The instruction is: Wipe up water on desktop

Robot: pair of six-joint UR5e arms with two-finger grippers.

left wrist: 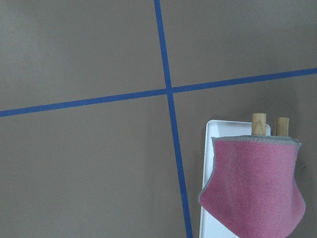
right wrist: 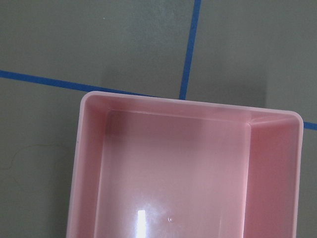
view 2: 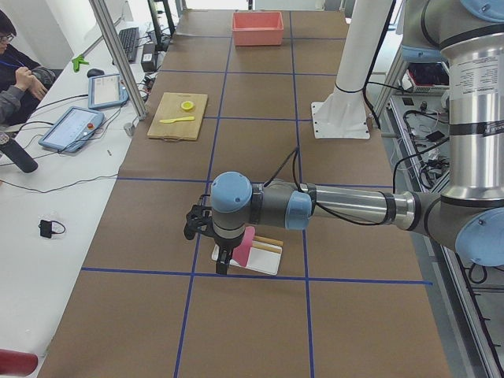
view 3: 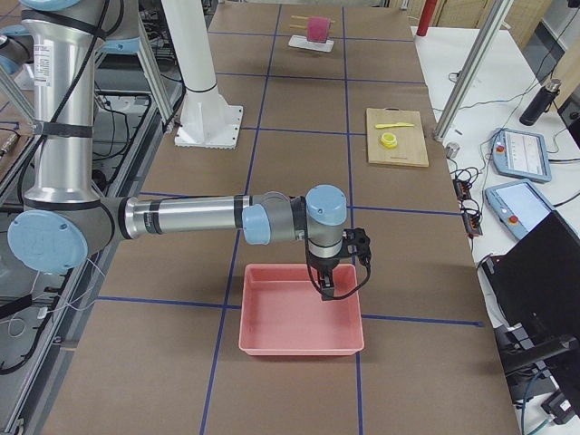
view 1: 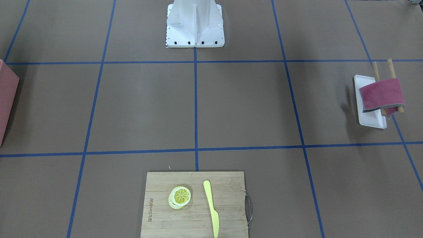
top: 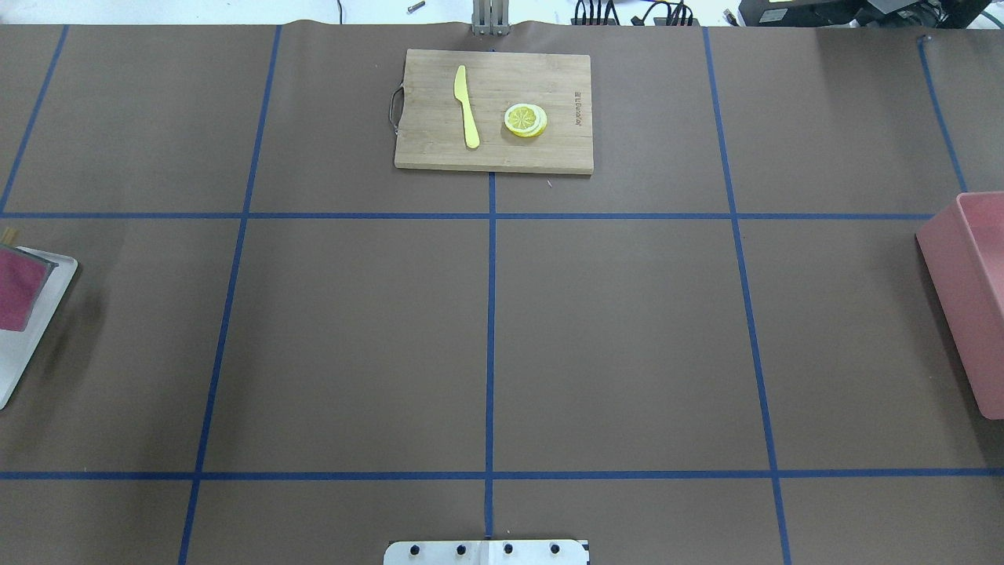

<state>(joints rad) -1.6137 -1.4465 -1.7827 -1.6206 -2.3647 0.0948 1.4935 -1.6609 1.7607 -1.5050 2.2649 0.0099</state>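
The desktop (top: 612, 337) is a matte brown surface with blue tape lines; I see no water on it. A pink cloth (view 1: 381, 94) hangs over two wooden rods (view 1: 376, 71) above a white tray (view 1: 370, 117); it also shows in the left wrist view (left wrist: 252, 188). My left gripper (view 2: 223, 260) hangs just above the cloth's near side, seen only in the exterior left view, so I cannot tell whether it is open or shut. My right gripper (view 3: 328, 288) hangs over a pink bin (view 3: 299, 313), seen only in the exterior right view, so I cannot tell its state.
A bamboo cutting board (top: 494, 110) at the far middle edge carries a yellow knife (top: 466, 106) and lemon slices (top: 525, 120). The pink bin (top: 969, 290) is empty at the table's right end. The robot's white base (view 1: 195, 24) stands at the near middle.
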